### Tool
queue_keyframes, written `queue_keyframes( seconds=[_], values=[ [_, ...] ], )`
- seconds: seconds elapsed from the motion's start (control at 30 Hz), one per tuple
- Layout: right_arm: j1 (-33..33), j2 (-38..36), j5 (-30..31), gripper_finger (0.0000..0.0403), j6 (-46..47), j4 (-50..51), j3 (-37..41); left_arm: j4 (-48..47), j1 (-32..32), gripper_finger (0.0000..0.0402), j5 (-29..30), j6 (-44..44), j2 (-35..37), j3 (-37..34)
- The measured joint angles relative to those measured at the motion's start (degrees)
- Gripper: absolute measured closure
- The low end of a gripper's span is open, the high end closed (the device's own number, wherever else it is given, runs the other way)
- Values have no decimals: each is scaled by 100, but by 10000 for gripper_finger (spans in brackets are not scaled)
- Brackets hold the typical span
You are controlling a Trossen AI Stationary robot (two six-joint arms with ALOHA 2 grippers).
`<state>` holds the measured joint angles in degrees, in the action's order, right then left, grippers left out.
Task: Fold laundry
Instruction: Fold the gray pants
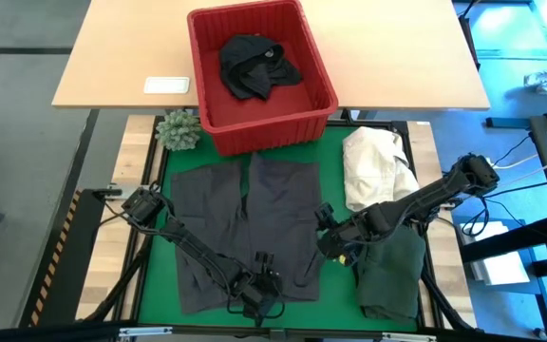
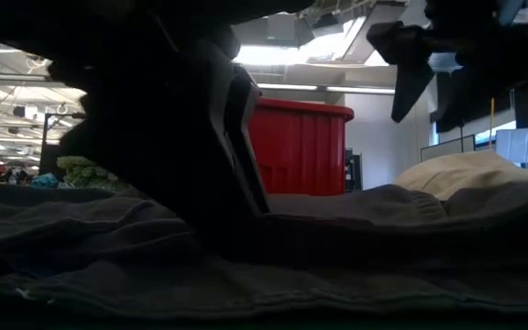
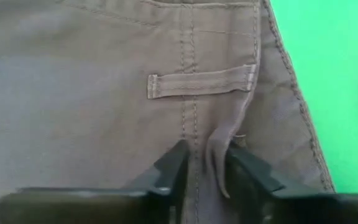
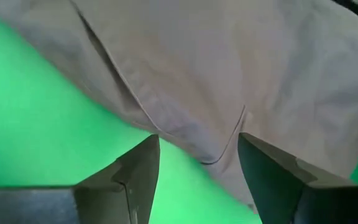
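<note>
In the high view, a pair of dark grey shorts (image 1: 247, 228) lies spread flat on the green mat (image 1: 335, 157), in the lower middle of the frame. The left gripper (image 1: 259, 293) is at the bottom edge of the shorts, low in the frame. The right gripper (image 1: 330, 237) is just at the right edge of the shorts, near the middle of the frame. A dark green garment (image 1: 392, 275) lies in the lower right, under the right arm. A cream-white cloth heap (image 1: 376, 166) sits above it. A red basket (image 1: 259, 71) at the top centre holds a black garment (image 1: 254, 65). A small green plant (image 1: 179, 130) stands left of the basket, and a white card (image 1: 167, 85) lies on the wooden table (image 1: 397, 57).

In the low view, dark cloth fills the lower half, the red basket (image 2: 301, 147) stands in the middle behind it, and the cream heap (image 2: 466, 170) is at the right. A dark arm covers the left part.

In the left wrist view, the two fingers (image 3: 166, 177) are close together with a raised fold of the shorts (image 3: 104, 93) pinched between them, just below a belt loop (image 3: 201, 82). The green mat (image 3: 340, 74) shows at the right.

In the right wrist view, the fingers (image 4: 135, 171) stand wide apart and grip nothing; the edge of the grey cloth (image 4: 229, 74) lies just beyond them over the green mat (image 4: 36, 124)
</note>
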<state>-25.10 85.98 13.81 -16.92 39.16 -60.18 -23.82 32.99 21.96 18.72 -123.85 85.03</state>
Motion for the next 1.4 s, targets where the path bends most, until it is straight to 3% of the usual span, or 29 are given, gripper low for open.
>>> queue_keyframes(
  seconds=[0.17, 0.63, 0.9, 1.1, 1.23, 1.4],
  values=[
    [169, 373, 377, 187, -670, -12, 0, 20, 13, 392, 1, 7, 0, 0],
    [1020, 1086, 353, 187, -1737, 309, 4, 29, 83, 399, -16, 113, 0, 0],
    [1406, 1082, 252, 187, -1940, -452, 755, 32, 83, 401, -163, 173, 0, 0],
    [1469, 1062, 675, 188, -1938, -1060, 1074, 34, 79, 401, -190, 170, 0, 0],
    [1467, 1069, 709, 224, -1948, -1409, 1104, 49, 77, 401, -198, 170, 0, 0],
    [1475, 1073, 697, 328, -1944, -1686, 1108, 35, 85, 401, -216, 173, 0, 13]
  ],
)
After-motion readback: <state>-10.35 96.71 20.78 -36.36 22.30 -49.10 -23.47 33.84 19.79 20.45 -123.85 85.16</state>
